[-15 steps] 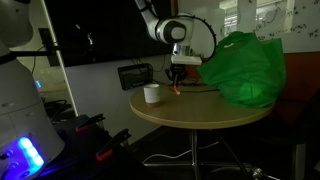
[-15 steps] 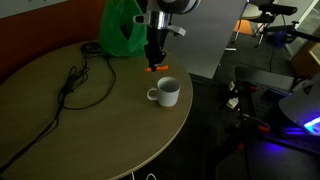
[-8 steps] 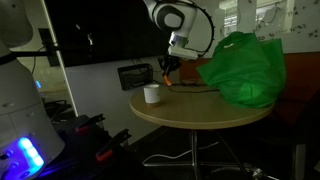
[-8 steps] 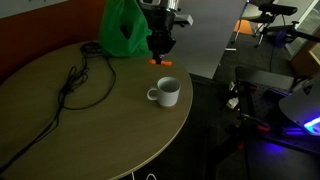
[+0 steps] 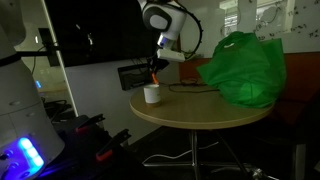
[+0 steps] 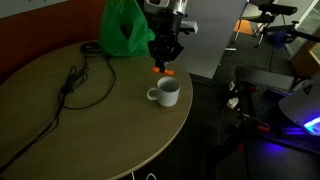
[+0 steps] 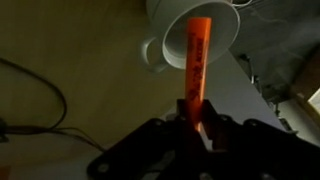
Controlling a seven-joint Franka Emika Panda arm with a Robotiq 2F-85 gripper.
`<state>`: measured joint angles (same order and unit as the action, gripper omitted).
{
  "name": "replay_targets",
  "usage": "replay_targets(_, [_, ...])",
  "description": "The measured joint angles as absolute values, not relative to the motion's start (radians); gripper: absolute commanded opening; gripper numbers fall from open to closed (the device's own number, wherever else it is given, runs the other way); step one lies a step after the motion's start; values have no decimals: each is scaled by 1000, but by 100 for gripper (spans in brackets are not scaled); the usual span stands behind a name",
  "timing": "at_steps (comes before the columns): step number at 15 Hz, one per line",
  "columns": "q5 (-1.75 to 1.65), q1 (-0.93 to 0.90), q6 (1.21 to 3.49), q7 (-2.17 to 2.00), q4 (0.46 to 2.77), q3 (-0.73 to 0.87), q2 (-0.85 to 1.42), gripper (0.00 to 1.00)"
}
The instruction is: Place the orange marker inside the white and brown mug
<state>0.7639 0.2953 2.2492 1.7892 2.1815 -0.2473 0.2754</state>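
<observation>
One gripper (image 7: 190,120), jaws narrow and clamped on the marker (image 7: 196,60) near its middle. In the wrist view the marker runs out toward 12 o'clock, its tip over the open mouth of the mug (image 7: 228,28), with the handle at 9 o'clock of the mouth. In an exterior view the gripper (image 6: 164,55) hangs with the marker pointing down and the mug (image 6: 166,93) at 6 o'clock, just below the tip. Cannot tell if the tip is past the rim. The cable (image 6: 75,85) is at 9 o'clock of the mug and the green bag (image 6: 125,30) at 11, both on the table (image 6: 60,140), well apart from the mug. Progress, my read: pick and carry done, lining up nearly done. Left to do: lower the marker into the mug and let go.
</observation>
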Motion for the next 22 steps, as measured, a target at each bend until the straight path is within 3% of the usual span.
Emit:
replay_targets(9, [847, 222, 2126, 2000, 2263, -113, 215, 5])
replay_targets(22, [903, 157, 2126, 2023, 2270, -77, 238, 5])
